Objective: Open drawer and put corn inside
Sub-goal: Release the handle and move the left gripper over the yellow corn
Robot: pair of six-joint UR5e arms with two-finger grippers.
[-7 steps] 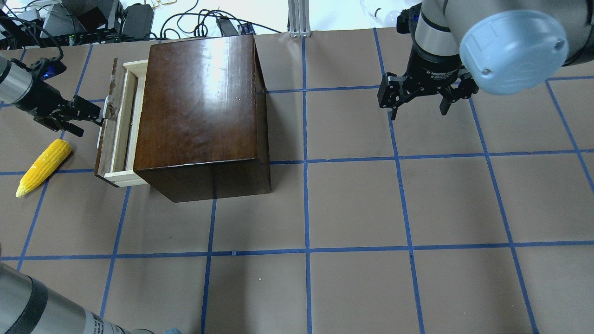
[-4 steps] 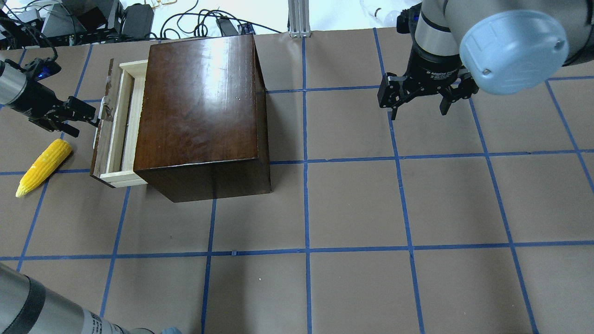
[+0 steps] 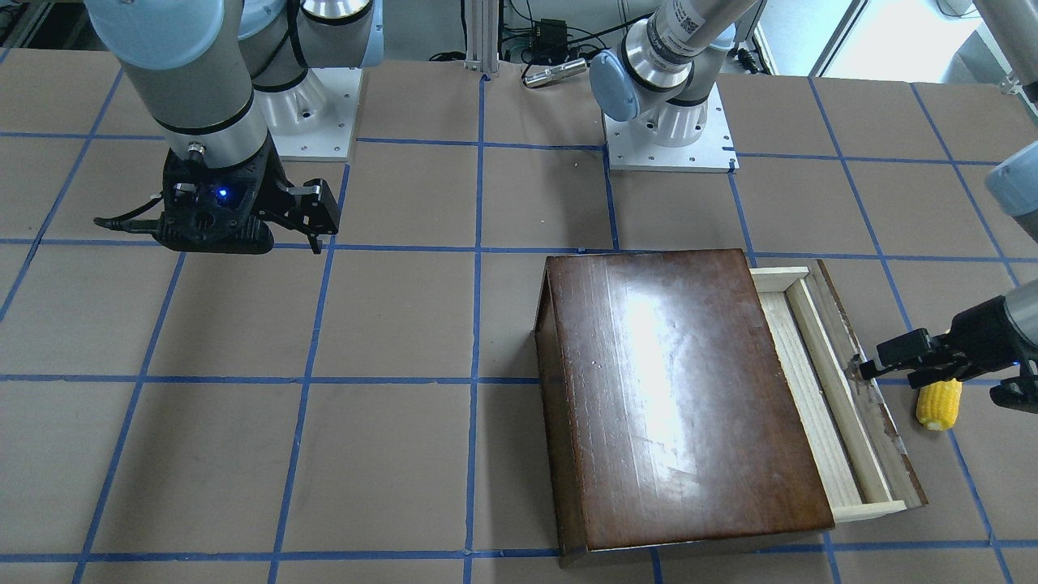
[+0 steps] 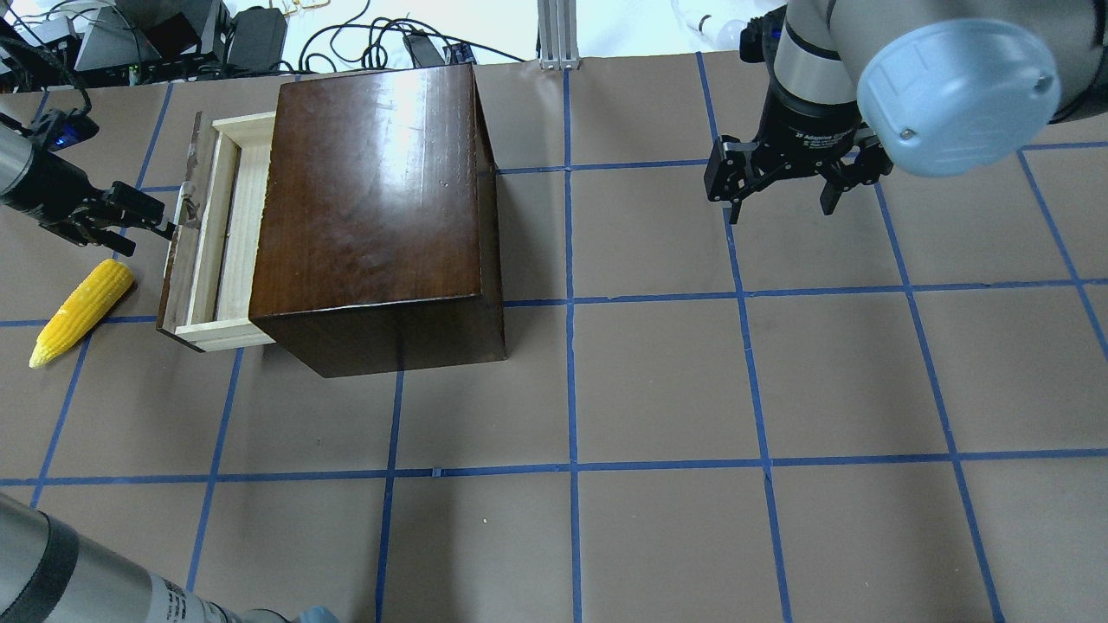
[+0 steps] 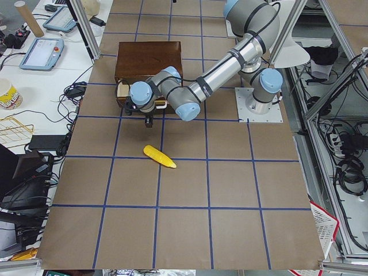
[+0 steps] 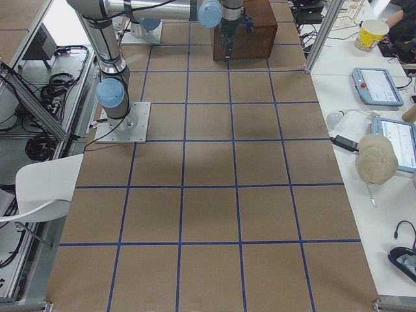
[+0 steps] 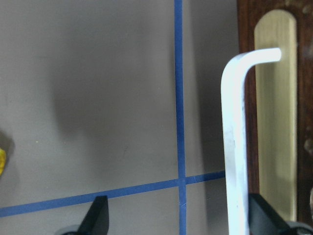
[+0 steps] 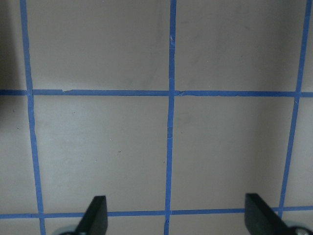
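Lying near left claw [image 4: 149, 235]: corn [image 4: 82, 313].

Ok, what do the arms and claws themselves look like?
The left arm and right arm are silver-grey tubes with pale blue round joint caps. The left claw and right claw are black, two-fingered; the right's wrist carries white lettering, a blue light and a thin black cable.

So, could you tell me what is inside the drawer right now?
The pulled-out part of the drawer shows only bare pale wood; the corn lies outside it. The rest is hidden under the box.
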